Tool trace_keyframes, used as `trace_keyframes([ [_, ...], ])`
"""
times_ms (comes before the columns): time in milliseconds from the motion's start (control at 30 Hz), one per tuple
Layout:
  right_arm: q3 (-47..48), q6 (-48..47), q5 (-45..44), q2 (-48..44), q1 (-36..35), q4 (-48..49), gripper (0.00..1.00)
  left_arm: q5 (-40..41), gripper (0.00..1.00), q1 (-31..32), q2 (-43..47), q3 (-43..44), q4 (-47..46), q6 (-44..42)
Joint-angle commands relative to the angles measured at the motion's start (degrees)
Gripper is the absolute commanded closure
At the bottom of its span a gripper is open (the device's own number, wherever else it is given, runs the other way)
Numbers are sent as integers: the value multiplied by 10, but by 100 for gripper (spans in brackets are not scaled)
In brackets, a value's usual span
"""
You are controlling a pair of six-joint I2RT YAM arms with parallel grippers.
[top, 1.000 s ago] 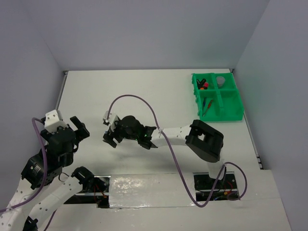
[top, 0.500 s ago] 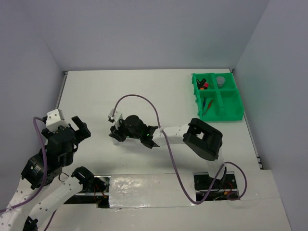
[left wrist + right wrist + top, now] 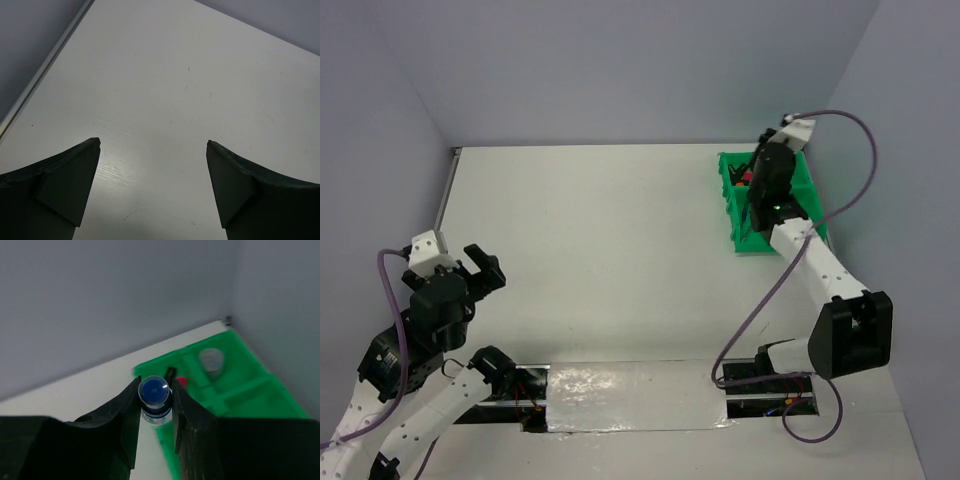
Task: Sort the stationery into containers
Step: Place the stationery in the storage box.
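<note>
The green tray [image 3: 732, 222] stands at the far right of the table. My right gripper [image 3: 754, 186] hangs over its left part, shut on a small whitish bottle with a blue cap [image 3: 154, 392]. In the right wrist view the gripper [image 3: 155, 401] holds the bottle upright above the tray's near-left edge [image 3: 250, 390]. A round grey pot [image 3: 212, 360] sits in a far compartment. A black marker [image 3: 170, 374] and a red-ended item [image 3: 181, 382] lie in the compartment beside it. My left gripper [image 3: 480, 266] is open and empty over bare table at the near left [image 3: 152, 145].
Grey walls close the table at the back and on both sides. The tray sits close to the right wall. The white tabletop [image 3: 610, 230] stretches between the two arms.
My right arm has swung from the middle of the table to the far right, carrying the bottle over the green tray. The left arm has barely moved.
</note>
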State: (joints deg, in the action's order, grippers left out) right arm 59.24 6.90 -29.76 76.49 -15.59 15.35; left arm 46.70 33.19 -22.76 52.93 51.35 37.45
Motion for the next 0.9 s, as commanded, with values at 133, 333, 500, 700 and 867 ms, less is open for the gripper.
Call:
trace_keyframes([
  [133, 68, 97, -164, 88, 122, -34, 100, -7, 1, -2, 16, 3, -27, -19],
  [333, 112, 37, -225, 194, 172, 11, 100, -13, 1, 1, 35, 1, -32, -23],
  [500, 93, 44, -196, 215, 200, 16, 100, -21, 1, 5, 33, -1, -38, -28],
  [700, 68, 58, -38, 237, 235, 21, 100, -35, 1, 5, 23, -3, -46, -39],
  [867, 103, 60, -25, 255, 241, -20, 100, -36, 1, 5, 25, -4, -48, -40],
])
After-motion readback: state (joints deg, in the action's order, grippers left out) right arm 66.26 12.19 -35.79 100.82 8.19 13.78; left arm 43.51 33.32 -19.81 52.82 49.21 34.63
